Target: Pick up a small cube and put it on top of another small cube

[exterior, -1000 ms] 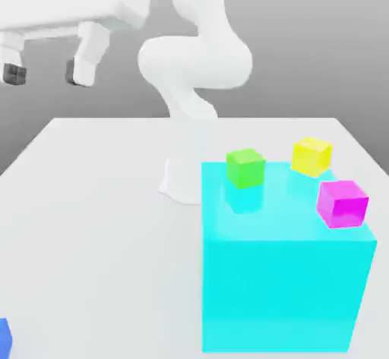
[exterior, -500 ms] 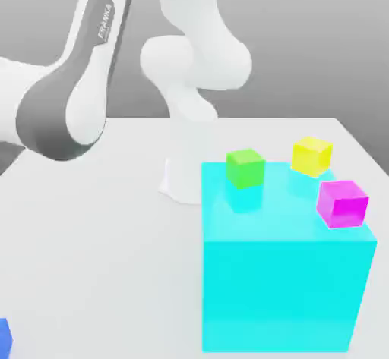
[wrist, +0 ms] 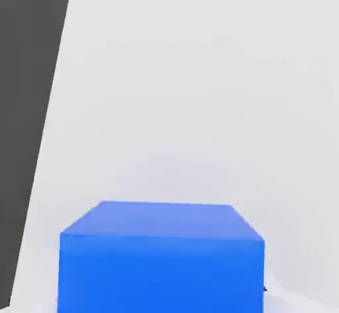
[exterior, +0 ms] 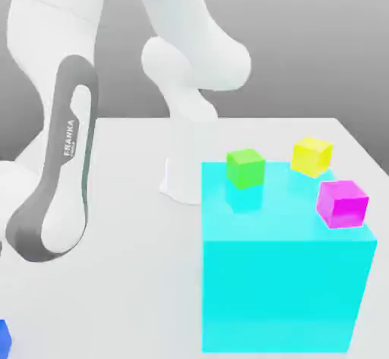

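A small blue cube [wrist: 162, 255] lies on the white table, large and close in the hand view; its corner [exterior: 4, 338] peeks in at the lower edge of the exterior view's left. My arm [exterior: 57, 190] bends down toward that corner. A green cube [exterior: 245, 168], a yellow cube [exterior: 311, 155] and a magenta cube [exterior: 343, 203] sit on top of a big cyan block [exterior: 285, 281] on the exterior view's right.
The white table [exterior: 114, 198] spreads around the cyan block. The robot's base [exterior: 182, 175] stands behind the block. In the hand view the table's edge [wrist: 49, 106] runs close beside the blue cube, with dark floor beyond it.
The arm has swung down toward the exterior view's lower left, and the hand has dropped out of that view toward the blue cube. The cubes have not moved.
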Controlling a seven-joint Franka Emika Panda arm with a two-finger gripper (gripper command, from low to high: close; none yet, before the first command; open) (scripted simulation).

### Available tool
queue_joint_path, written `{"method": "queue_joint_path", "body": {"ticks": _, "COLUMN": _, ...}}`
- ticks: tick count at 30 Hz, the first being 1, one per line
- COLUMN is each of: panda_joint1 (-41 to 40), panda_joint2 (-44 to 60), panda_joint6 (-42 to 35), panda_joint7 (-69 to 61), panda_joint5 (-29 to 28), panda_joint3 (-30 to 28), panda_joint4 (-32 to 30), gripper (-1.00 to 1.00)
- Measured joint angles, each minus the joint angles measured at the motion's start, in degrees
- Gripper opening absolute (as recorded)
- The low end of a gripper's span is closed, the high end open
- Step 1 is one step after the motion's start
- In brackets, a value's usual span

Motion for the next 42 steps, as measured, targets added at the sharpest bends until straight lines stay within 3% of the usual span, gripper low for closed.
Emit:
{"method": "queue_joint_path", "body": {"ticks": 3, "panda_joint1": 1.57, "panda_joint2": -5.98, "panda_joint6": -4.19, "panda_joint7": 0.27, "panda_joint5": -1.37, "panda_joint3": -0.12, "panda_joint4": -1.67, "gripper": -1.0}}
{"method": "queue_joint_path", "body": {"ticks": 12, "panda_joint1": 10.95, "panda_joint2": -24.88, "panda_joint6": -14.78, "panda_joint7": -5.07, "panda_joint5": -3.72, "panda_joint3": 8.38, "panda_joint4": -9.32, "gripper": -1.0}}
{"method": "queue_joint_path", "body": {"ticks": 33, "panda_joint1": 39.14, "panda_joint2": -67.74, "panda_joint6": -39.16, "panda_joint7": -25.51, "panda_joint5": 2.68, "panda_joint3": 22.85, "panda_joint4": -27.44, "gripper": -1.0}}
{"method": "queue_joint_path", "body": {"ticks": 37, "panda_joint1": 40.85, "panda_joint2": -67.51, "panda_joint6": -33.08, "panda_joint7": -26.77, "panda_joint5": 4.06, "panda_joint3": 24.78, "panda_joint4": -33.27, "gripper": -1.0}}
{"method": "queue_joint_path", "body": {"ticks": 38, "panda_joint1": 40.92, "panda_joint2": -66.87, "panda_joint6": -30.92, "panda_joint7": -26.87, "panda_joint5": 4.38, "panda_joint3": 25.21, "panda_joint4": -34.78, "gripper": 1.0}}
{"method": "queue_joint_path", "body": {"ticks": 42, "panda_joint1": 40.92, "panda_joint2": -66.87, "panda_joint6": -30.92, "panda_joint7": -26.87, "panda_joint5": 4.38, "panda_joint3": 25.21, "panda_joint4": -34.78, "gripper": 1.0}}
